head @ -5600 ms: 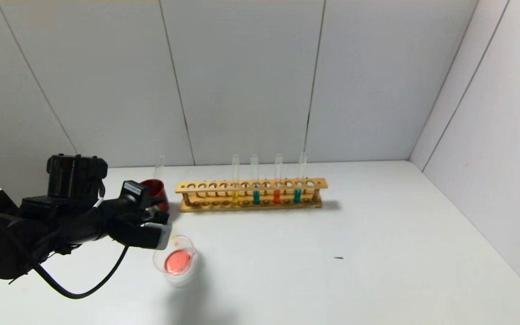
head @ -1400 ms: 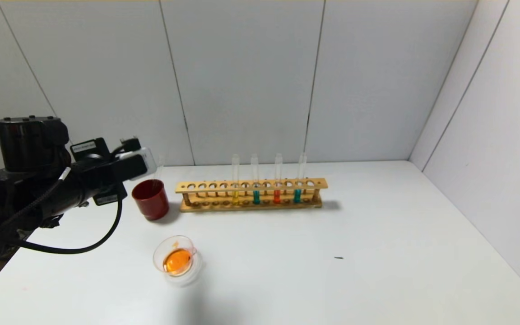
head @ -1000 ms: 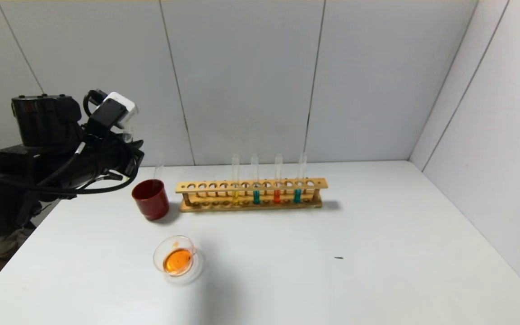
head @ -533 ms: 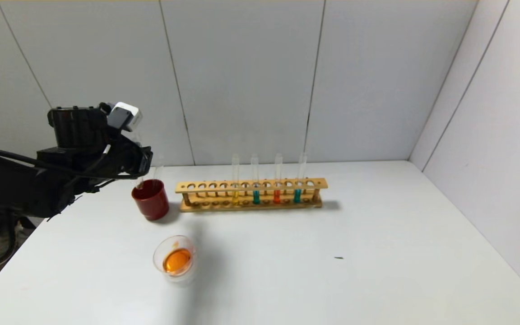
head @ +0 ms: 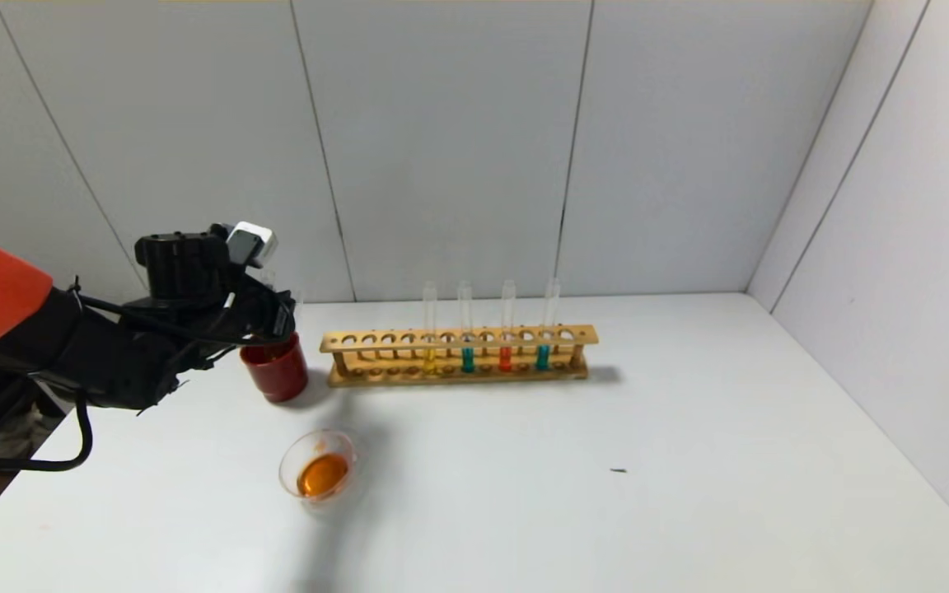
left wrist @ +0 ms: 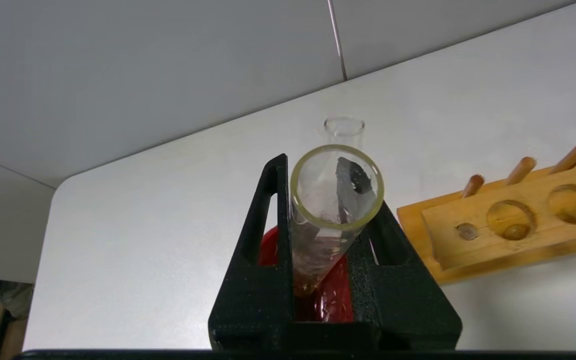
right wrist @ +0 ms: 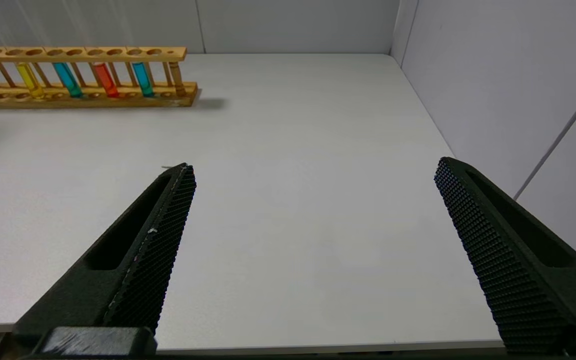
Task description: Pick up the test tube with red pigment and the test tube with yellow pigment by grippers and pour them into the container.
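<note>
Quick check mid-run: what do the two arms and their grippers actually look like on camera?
Left gripper: matte black, wedge-shaped slotted fingers; in the head view its arm is black with looping cables, a white-silver block and an orange shell. Right gripper: two long black tapered fingers with cross-hatched pads.

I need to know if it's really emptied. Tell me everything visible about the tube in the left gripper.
The test tube is clear glass, open mouth toward the wrist camera, nearly empty with a faint yellowish film inside. The left gripper clamps its sides, its rounded bottom lowered into the dark red cup, where another empty tube stands.
</note>
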`<state>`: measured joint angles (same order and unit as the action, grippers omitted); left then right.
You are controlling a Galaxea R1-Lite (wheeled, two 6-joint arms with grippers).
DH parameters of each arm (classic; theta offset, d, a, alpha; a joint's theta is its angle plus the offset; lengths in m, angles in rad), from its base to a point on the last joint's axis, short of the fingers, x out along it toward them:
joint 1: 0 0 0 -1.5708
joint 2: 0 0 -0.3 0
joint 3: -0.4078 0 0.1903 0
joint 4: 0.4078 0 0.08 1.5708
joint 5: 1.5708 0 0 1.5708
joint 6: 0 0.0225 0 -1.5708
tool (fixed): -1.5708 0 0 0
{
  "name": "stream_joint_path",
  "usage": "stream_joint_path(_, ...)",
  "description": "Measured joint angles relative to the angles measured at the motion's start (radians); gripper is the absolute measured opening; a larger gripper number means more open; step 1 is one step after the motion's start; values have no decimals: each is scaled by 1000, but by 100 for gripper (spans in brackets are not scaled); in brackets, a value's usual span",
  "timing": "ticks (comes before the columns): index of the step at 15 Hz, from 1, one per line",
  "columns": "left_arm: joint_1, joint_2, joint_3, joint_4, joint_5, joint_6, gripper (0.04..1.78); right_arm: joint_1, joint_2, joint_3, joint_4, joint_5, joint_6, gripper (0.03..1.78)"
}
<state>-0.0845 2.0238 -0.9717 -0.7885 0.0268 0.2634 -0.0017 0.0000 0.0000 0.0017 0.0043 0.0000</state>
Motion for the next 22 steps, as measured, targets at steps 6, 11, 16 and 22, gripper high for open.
stream_joint_path(6, 16, 34, 1, -2, 0, 0, 92, 0, 0, 0, 0, 0, 0, 175)
stream_joint_path(11, 17, 11, 3, 4, 0, 2, 161, 0, 0, 0, 0, 0, 0, 175)
stream_joint_path(16, 14, -137, 5, 60, 8, 27, 175, 0, 0, 0, 0, 0, 0, 175)
stream_joint_path(22, 14, -551, 92, 302, 126, 37, 175, 0, 0, 0, 0, 0, 0, 175)
